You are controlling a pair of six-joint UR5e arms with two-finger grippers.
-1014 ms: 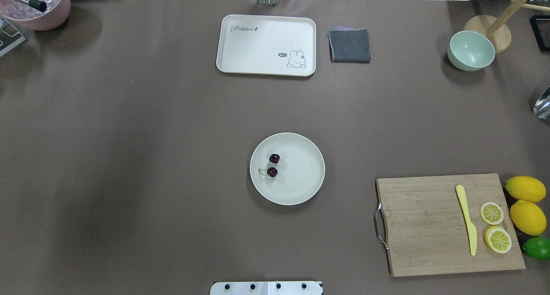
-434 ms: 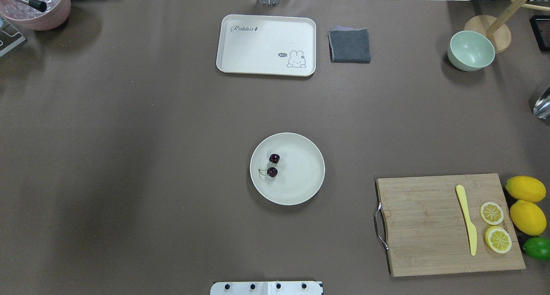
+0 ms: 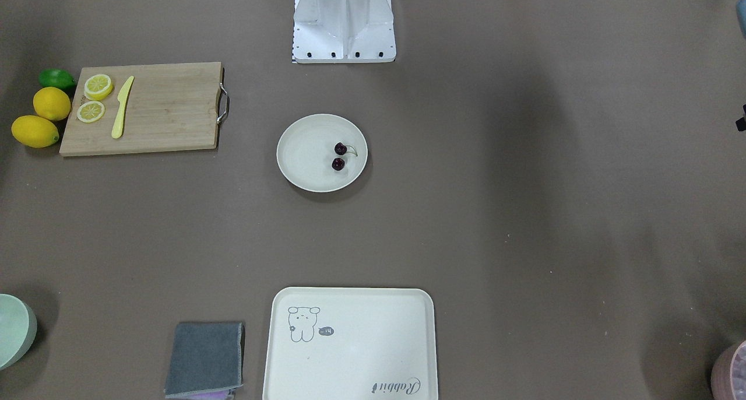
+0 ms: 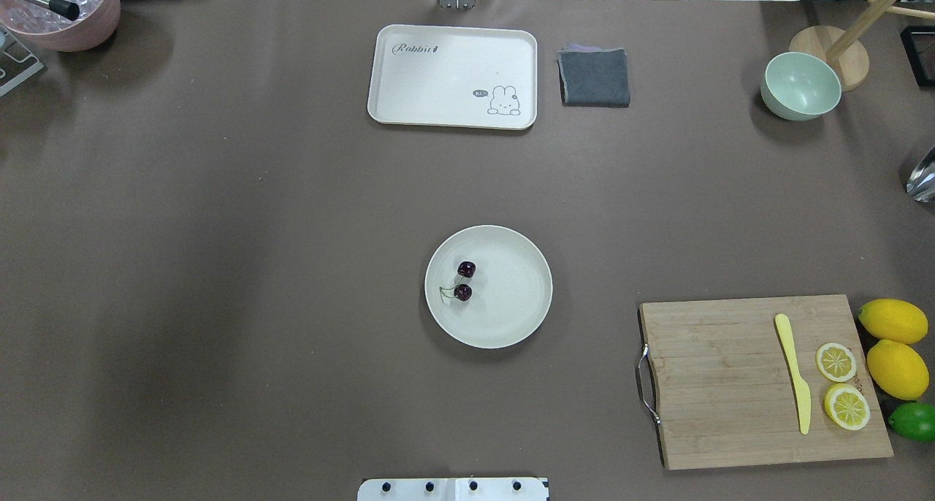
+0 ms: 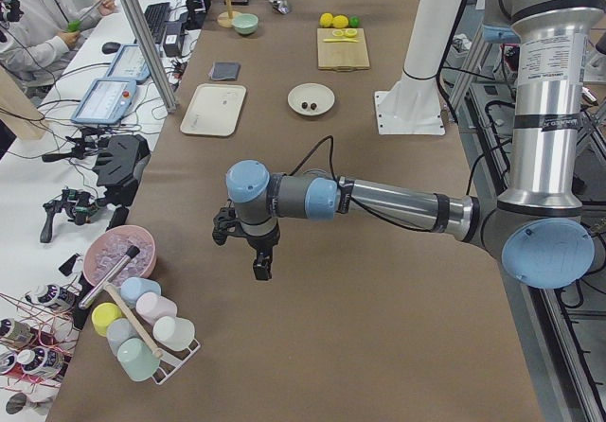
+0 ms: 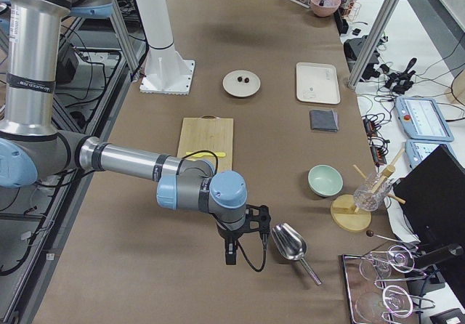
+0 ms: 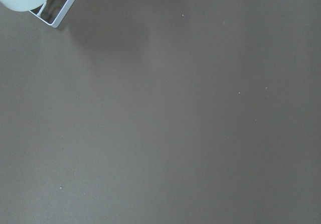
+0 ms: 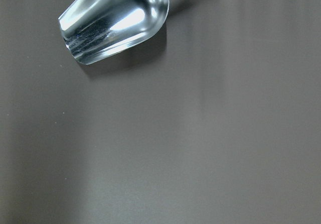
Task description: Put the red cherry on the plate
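Note:
The red cherry [image 4: 464,281], a pair of dark maroon fruits on thin pale stems, lies on the left half of the round cream plate [image 4: 513,296] in the middle of the table; it also shows in the front view as the cherry [image 3: 339,156] on the plate [image 3: 303,155]. Neither gripper is near it. The left gripper [image 5: 256,254] hangs above bare table far to the robot's left. The right gripper [image 6: 243,241] hangs far to the right, beside a metal scoop [image 6: 290,243]. From these side views I cannot tell whether either is open or shut.
A cream rabbit tray [image 4: 453,76] and a folded grey cloth [image 4: 594,77] lie at the far edge. A pale green bowl [image 4: 800,85] stands far right. The cutting board [image 4: 760,380] carries a yellow knife and lemon slices, with lemons and a lime beside it. A pink bowl [image 4: 62,8] sits far left.

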